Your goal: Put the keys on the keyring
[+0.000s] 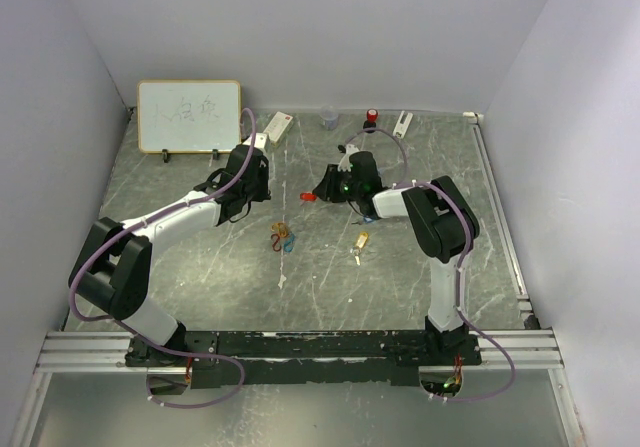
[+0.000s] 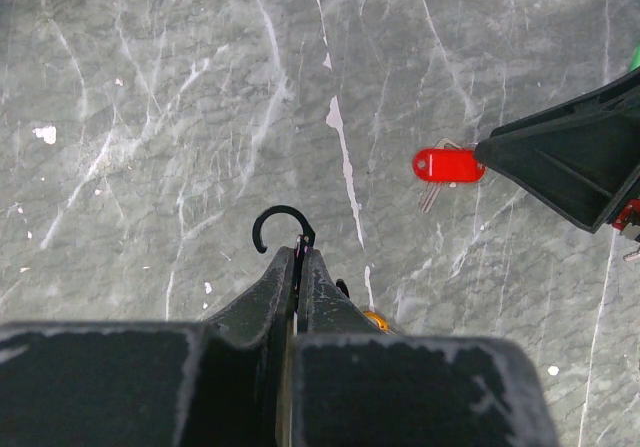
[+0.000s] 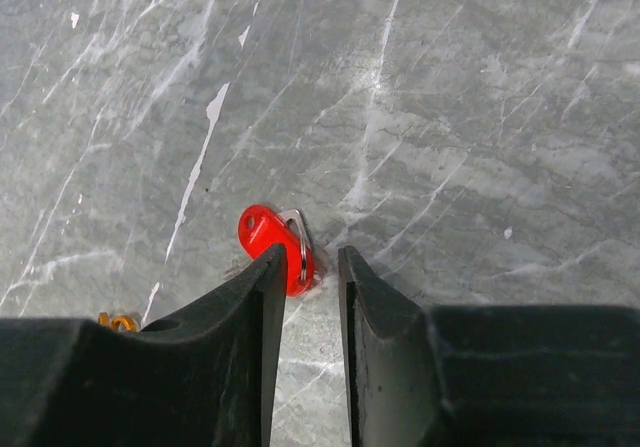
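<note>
My left gripper [image 2: 300, 255] is shut on the black keyring [image 2: 283, 209], whose open hook sticks out past the fingertips well above the table. A key with a red tag [image 2: 448, 165] lies flat to its right. My right gripper [image 3: 307, 257] is down at that red-tagged key [image 3: 265, 235], jaws still apart, with the tag's near end and metal ring between the fingertips. From above, the left gripper [image 1: 250, 189] and right gripper [image 1: 325, 189] face each other across the red key [image 1: 308, 196]. Coloured hooks and a yellow-tagged key [image 1: 361, 239] lie nearer the bases.
A whiteboard [image 1: 188, 115] leans at the back left. Small items line the back wall: a white box [image 1: 277, 123], a cup [image 1: 328, 117] and a red-topped piece [image 1: 371, 117]. A small orange piece [image 3: 118, 321] lies by the right gripper's left finger. White walls close in both sides.
</note>
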You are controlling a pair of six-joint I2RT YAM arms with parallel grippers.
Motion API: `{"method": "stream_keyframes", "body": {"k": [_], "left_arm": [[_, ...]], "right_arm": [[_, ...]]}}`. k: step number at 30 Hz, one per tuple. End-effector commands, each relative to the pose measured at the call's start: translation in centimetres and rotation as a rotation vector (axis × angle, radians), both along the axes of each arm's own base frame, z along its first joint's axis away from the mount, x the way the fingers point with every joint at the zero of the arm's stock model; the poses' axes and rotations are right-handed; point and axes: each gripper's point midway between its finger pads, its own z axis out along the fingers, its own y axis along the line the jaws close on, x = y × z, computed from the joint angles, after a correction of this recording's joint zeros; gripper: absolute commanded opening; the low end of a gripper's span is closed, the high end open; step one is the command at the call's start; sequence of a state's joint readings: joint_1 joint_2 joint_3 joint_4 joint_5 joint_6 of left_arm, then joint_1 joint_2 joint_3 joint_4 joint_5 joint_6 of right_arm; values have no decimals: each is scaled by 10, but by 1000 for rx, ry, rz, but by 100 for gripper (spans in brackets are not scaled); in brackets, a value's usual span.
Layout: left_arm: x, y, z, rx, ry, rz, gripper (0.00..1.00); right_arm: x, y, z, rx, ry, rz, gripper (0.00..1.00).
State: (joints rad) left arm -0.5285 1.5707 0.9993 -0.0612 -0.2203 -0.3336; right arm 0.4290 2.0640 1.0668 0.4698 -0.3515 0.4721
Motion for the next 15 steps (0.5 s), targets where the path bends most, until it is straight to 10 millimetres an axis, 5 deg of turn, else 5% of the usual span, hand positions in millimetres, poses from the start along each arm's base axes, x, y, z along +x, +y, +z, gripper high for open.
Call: {"method": "stream_keyframes", "body": {"k": [1, 15], "left_arm": [[2, 0, -1, -10, 0, 3, 7], [2, 0, -3, -8, 2, 5, 7]], "right_arm": [[-6, 2, -18, -20, 47, 7, 26], [-5, 3, -20, -22, 48, 9, 14]]}}
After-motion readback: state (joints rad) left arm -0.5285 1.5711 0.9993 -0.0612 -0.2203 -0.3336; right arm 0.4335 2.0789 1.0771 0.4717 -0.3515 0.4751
